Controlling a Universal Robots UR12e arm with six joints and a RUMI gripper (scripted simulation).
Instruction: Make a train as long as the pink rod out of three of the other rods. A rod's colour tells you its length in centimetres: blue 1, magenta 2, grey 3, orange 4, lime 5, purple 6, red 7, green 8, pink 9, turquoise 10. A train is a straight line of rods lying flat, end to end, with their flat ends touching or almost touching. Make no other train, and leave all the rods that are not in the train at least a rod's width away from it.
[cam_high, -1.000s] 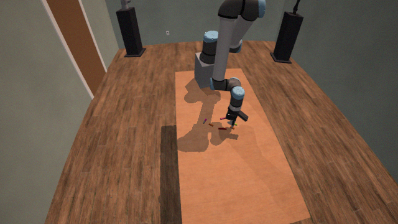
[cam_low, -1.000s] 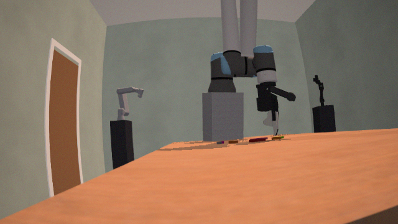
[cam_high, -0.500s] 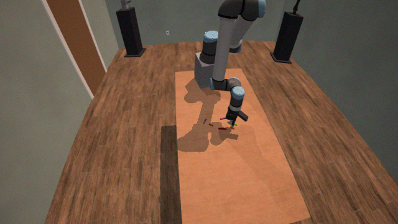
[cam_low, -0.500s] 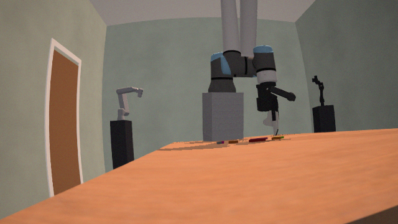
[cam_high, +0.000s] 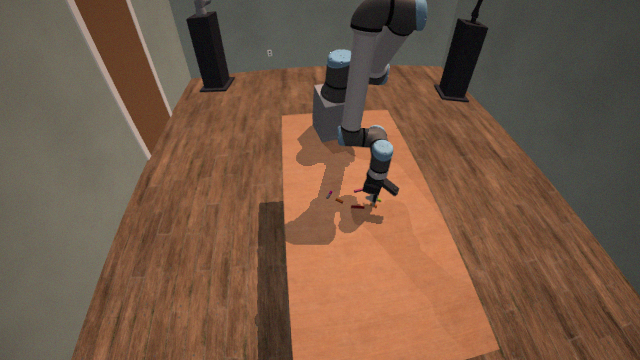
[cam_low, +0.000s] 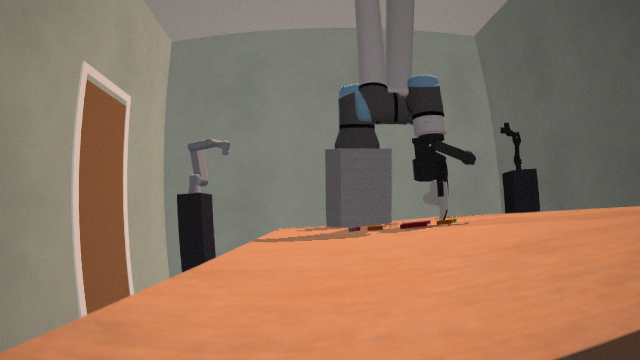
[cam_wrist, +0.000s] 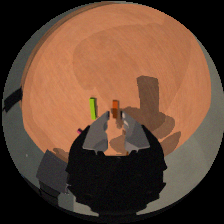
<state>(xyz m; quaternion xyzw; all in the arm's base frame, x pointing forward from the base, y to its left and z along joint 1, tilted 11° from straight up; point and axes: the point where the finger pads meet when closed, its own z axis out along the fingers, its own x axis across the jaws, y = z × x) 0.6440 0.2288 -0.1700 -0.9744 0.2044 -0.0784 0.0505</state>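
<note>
Two orange rectangular rods (cam_high: 339, 200) (cam_low: 375, 228) (cam_wrist: 115, 106) and one lime rectangular rod (cam_high: 378, 200) (cam_wrist: 93, 109) lay on the orange-brown tabletop (cam_high: 380, 280) (cam_low: 320, 295) (cam_wrist: 135, 50). The black-and-grey two-jaw gripper (cam_high: 374, 201) (cam_low: 444, 218) (cam_wrist: 115, 111) stood narrow over one orange rod; whether it gripped that rod, I couldn't tell.

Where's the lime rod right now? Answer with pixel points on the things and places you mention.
In the wrist view, the lime rod (cam_high: 379, 200) (cam_low: 454, 220) (cam_wrist: 93, 109) lies left of the gripper's (cam_high: 374, 201) (cam_low: 444, 218) (cam_wrist: 115, 116) fingertips, beside an orange rod (cam_wrist: 115, 108).
</note>
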